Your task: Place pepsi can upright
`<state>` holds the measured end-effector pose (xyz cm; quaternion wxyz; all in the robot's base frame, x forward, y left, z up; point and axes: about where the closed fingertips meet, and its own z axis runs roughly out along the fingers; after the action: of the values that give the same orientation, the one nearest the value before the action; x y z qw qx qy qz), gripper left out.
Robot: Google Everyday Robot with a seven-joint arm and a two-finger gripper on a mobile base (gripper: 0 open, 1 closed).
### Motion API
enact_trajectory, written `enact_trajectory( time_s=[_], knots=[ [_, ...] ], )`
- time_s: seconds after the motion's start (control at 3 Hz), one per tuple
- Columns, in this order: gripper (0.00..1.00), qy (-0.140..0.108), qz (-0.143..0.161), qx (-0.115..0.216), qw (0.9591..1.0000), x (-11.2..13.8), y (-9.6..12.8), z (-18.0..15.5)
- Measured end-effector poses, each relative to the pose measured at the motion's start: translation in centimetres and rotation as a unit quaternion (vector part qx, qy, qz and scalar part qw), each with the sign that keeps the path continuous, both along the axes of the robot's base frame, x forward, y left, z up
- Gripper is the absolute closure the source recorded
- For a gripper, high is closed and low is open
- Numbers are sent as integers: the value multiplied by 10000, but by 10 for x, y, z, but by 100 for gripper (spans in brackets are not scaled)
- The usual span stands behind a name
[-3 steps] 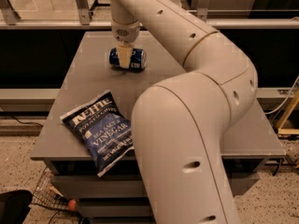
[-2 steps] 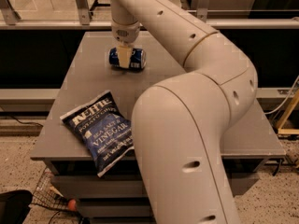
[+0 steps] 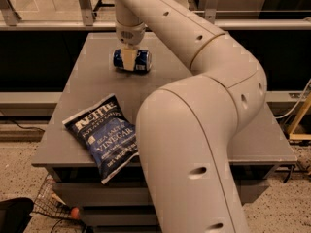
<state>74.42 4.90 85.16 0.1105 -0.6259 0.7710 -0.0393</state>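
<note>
Fingers (image 3: 129, 59) clasp pepsi can (image 3: 142, 61) — bag (image 3: 104, 135) apart.

Table (image 3: 87, 81), chip bag (image 3: 104, 135), pepsi can (image 3: 141, 60) under tool (image 3: 128, 58)

Warm, fairly dim indoor light falls from above. The big cream plastic robot arm (image 3: 194, 144) is brightest along its upper curves and shades to brown underneath. Its hand (image 3: 129, 57), lowered over the small dark-blue metal pepsi can (image 3: 142, 60) at the far end of the flat grey tabletop (image 3: 87, 81), lays a soft shadow under the can. The crinkled dark-blue chip bag (image 3: 104, 135) shows a faint sheen.
</note>
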Motion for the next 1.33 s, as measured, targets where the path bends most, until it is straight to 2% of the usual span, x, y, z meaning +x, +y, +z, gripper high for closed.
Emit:
enact_trajectory(
  time_s=[0.33, 0.67, 1.0, 1.33],
  knots=[
    [100, -77, 70, 153, 9998, -1, -2, 7],
    [100, -109, -23, 379, 9992, -6, -17, 22],
    [100, -151, 1, 794, 9967, -14, -33, 42],
    [100, -189, 235, 1540, 9876, -21, -46, 59]
  ],
)
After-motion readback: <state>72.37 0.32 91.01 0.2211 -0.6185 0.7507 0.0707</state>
